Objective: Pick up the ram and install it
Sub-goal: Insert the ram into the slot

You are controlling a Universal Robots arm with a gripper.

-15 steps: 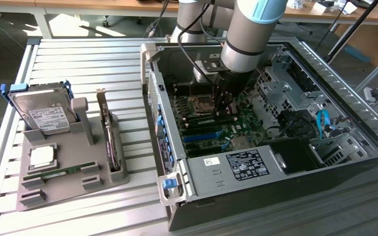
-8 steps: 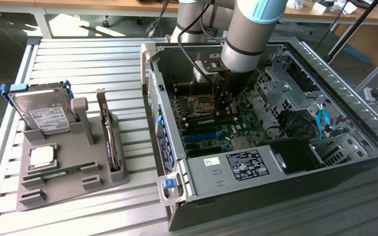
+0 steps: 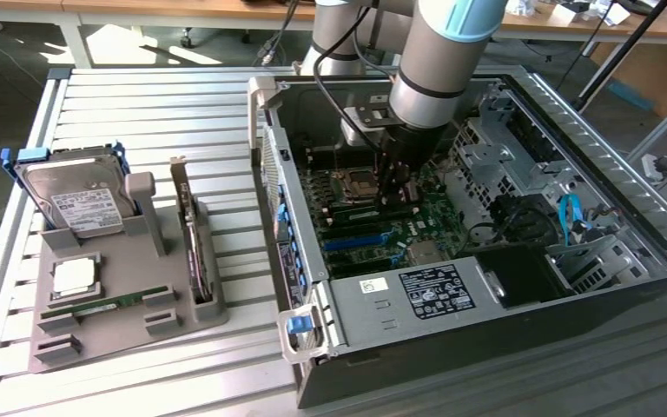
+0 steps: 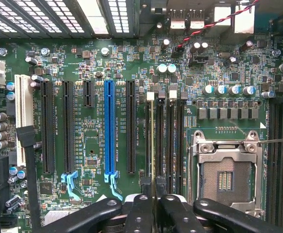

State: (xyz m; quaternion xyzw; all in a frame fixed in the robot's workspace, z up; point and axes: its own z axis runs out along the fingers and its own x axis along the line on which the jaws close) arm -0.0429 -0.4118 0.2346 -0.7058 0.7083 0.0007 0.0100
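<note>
Tool (image 4: 153, 196) nearly closed, black pads pinching the long, thin green ram stick (image 4: 152, 136), seen edge-on and standing upright along one of the dark memory slots on the green motherboard (image 4: 90, 131). Slot lies between the long blue expansion slot (image 4: 109, 131) and the silver open processor socket (image 4: 224, 170), with more dark memory slots (image 4: 175, 141) just beside it. Cannot tell whether fully seated or merely resting in the slot mouth.

In the exterior view, tool (image 3: 398, 195) sunk into the middle of the open grey computer case (image 3: 267, 130), centre of the frame, arm coming down from the upper edge. Towards the exterior view's left, on the slatted metal counter (image 3: 136, 113), a grey moulded holder (image 3: 183, 321) with a second green stick (image 3: 102, 306) lying flat near its lower edge, untouched.

Risks, as a judgement:
- Slight tilt or offset along the slot: notch missing the key, edge contacts scraped, slot wall stressed.
- Uneven downward push from a grip at one end: one side seated, other riding high, latches not catching.
- Drift sideways towards the neighbouring slots: stick jammed between them.
- Letting go before full seating: stick leaning or toppling onto the board.
- Too hard a push: motherboard flexing.
</note>
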